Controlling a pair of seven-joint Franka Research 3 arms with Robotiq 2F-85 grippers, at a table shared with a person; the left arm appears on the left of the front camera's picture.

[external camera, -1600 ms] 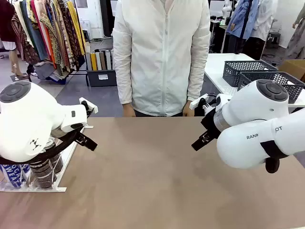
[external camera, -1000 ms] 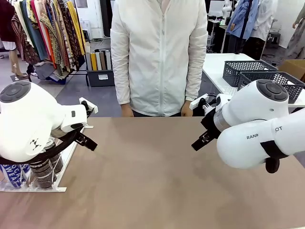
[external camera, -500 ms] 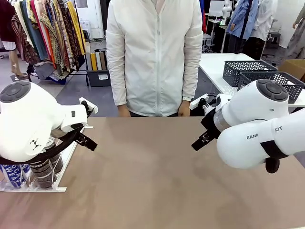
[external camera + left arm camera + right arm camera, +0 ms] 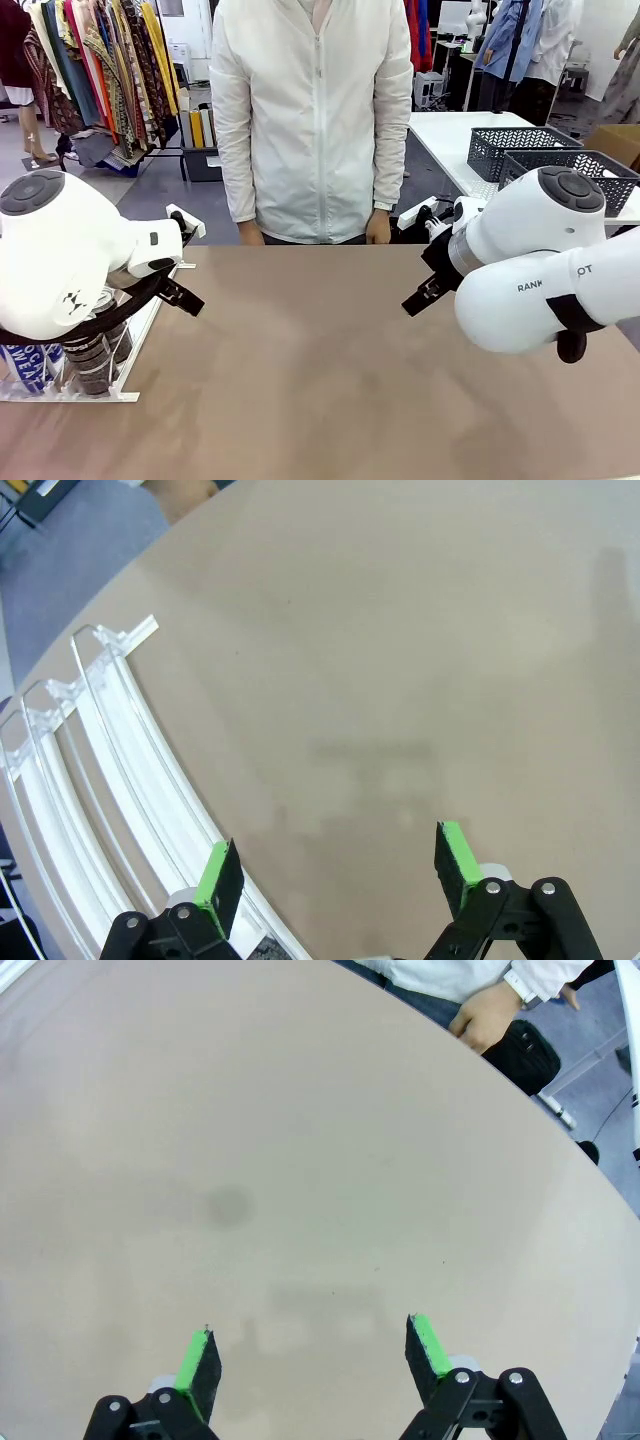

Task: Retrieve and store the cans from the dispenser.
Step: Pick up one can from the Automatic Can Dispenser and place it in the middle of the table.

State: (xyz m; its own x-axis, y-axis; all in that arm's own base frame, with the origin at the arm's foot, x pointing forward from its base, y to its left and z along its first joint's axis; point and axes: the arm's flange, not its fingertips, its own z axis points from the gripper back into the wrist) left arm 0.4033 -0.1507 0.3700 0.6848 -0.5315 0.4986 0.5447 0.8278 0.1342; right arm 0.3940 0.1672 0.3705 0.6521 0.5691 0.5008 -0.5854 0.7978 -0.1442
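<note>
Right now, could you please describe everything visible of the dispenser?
The dispenser is a flat white rack of parallel wire-rail lanes with clear plastic stoppers at one end, lying on the table at the robot's left. The left arm hides much of it. Two blue cans and two dark banded cans stand at its near end.

Bright, even overhead light; soft faint shadows fall on the bench (image 4: 330, 370). Both wrist views bow strongly at the edges. Focus is sharp, without glare.

Cans (image 4: 92, 365) — mostly behind left arm (image 4: 60, 255)
</note>
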